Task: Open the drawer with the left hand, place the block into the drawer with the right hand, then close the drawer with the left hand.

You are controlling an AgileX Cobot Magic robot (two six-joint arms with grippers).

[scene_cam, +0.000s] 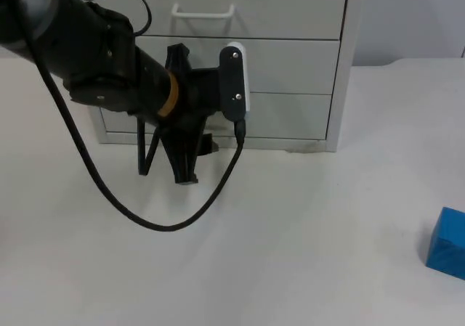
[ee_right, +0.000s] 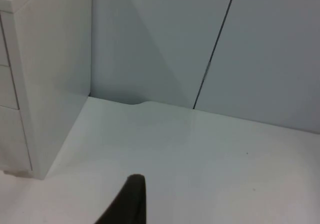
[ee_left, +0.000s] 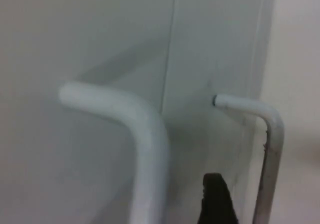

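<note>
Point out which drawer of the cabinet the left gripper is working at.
The middle drawer: the left gripper sits against its front, while the drawer with the white handle showing is higher, above the arm.

Light is soft and even; my left arm throws a faint shadow on the bench [scene_cam: 290, 253]. Near my left hand the drawer handle [ee_left: 145, 134] looks blurred, out of focus

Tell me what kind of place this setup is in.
Probably a robotics lab or test bench rather than a home. A small white drawer cabinet stands on a bare white table top against a grey partition wall, with a lone blue block and the left gripper at the drawers.
</note>
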